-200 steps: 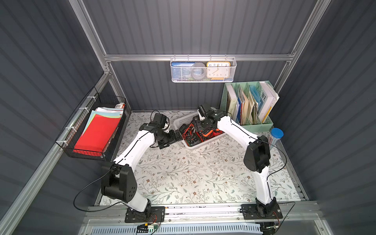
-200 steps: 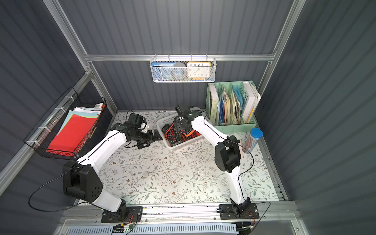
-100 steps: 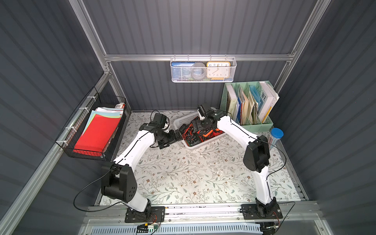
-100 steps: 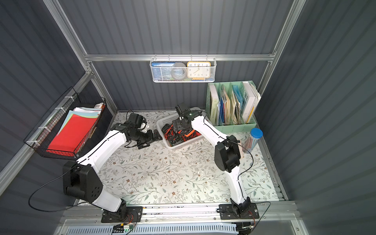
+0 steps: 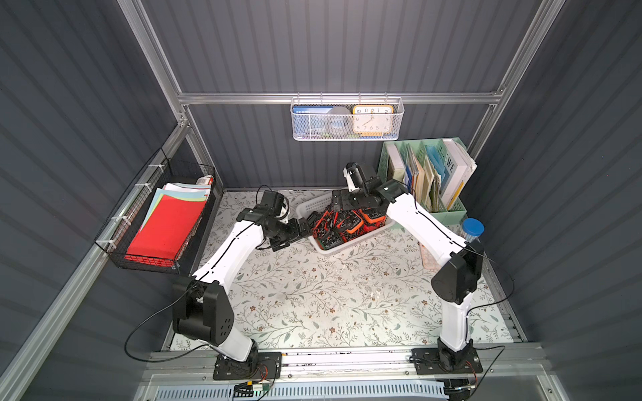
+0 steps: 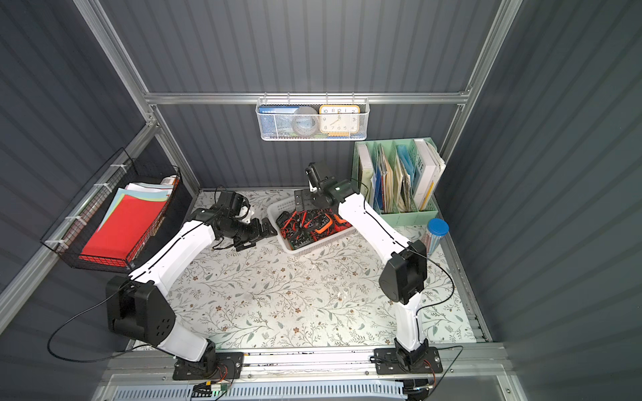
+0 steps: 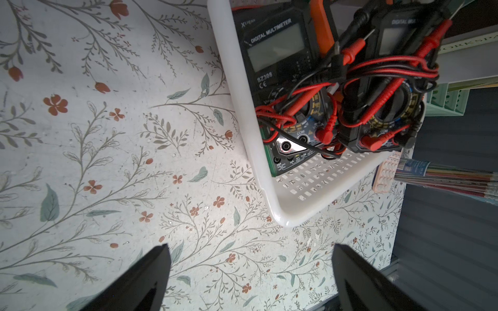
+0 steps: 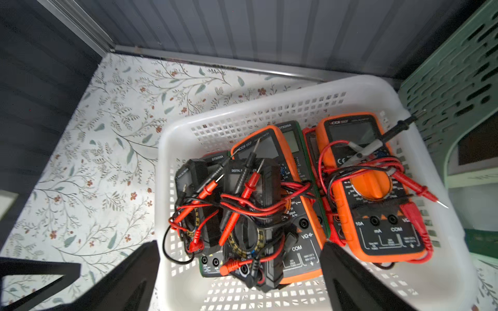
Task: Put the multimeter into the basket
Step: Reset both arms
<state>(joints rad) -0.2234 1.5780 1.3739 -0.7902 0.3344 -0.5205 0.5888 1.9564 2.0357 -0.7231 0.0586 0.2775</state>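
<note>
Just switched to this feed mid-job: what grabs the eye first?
The white basket at the back of the table, piled with orange and black multimeters under tangled red and black leads. The right end effector hangs open over that pile; the left end effector, open too, hovers over the floral table beside the basket's corner.

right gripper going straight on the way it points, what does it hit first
Probably the black multimeter tangled in red leads in the basket, straight ahead of the open right gripper; depth is hard to judge.
</note>
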